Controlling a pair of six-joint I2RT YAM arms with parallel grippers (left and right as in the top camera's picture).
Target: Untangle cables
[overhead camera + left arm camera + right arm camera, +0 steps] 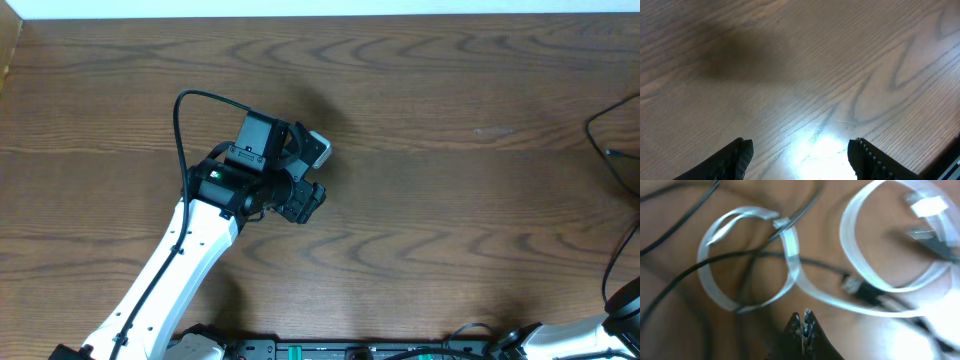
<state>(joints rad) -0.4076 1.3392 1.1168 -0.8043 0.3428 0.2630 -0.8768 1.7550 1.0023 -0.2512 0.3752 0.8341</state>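
Item 1, left gripper (316,176): I am seeing it hovering left of centre over the bare wooden table (450,120), jaws standing well apart with only wood grain between them in the left wrist view (802,161).

Item 2, right gripper (805,326): fingertips are pressing tightly together with nothing visibly caught between them, just on the near side of the tangle.

Item 3, cables (735,259): thin black cords are crossing over and through the loops of a flat white cable (790,255); overhead, black strands (612,140) are lying at the far right edge.

Item 4, white tab (928,205): it is showing too blurred for me to read any writing.
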